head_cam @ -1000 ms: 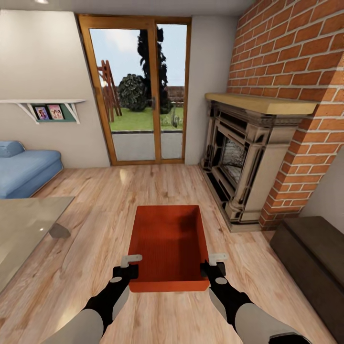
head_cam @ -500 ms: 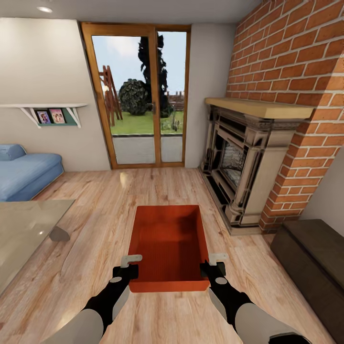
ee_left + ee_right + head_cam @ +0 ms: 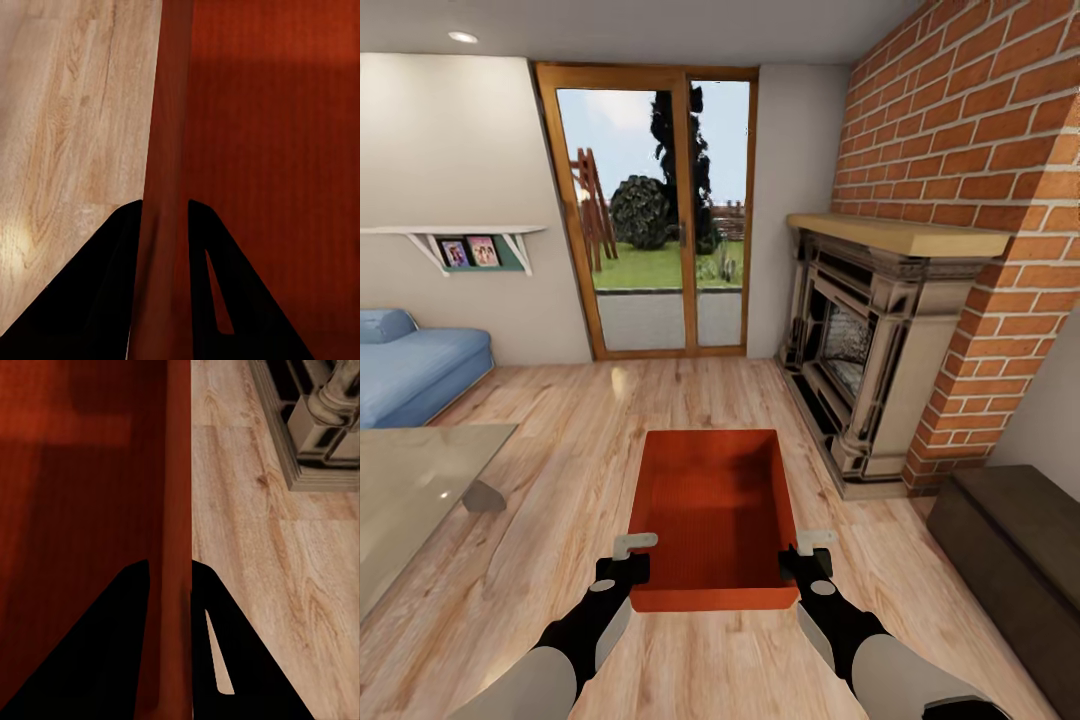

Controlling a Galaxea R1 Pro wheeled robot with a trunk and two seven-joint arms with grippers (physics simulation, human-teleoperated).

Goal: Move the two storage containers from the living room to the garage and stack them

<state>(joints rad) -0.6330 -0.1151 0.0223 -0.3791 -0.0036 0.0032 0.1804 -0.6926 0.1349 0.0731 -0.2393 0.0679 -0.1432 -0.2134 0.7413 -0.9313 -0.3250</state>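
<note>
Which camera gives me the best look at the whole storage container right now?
The head view: the whole storage container shows, held between the left gripper and right gripper. Each wrist view shows just one side wall pinched between fingers.

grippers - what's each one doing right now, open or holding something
left gripper: shut on the storage container's left wall.
right gripper: shut on its right wall.

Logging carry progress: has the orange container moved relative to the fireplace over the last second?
Yes. The container, in both end effectors, has drawn back from the fireplace.
</note>
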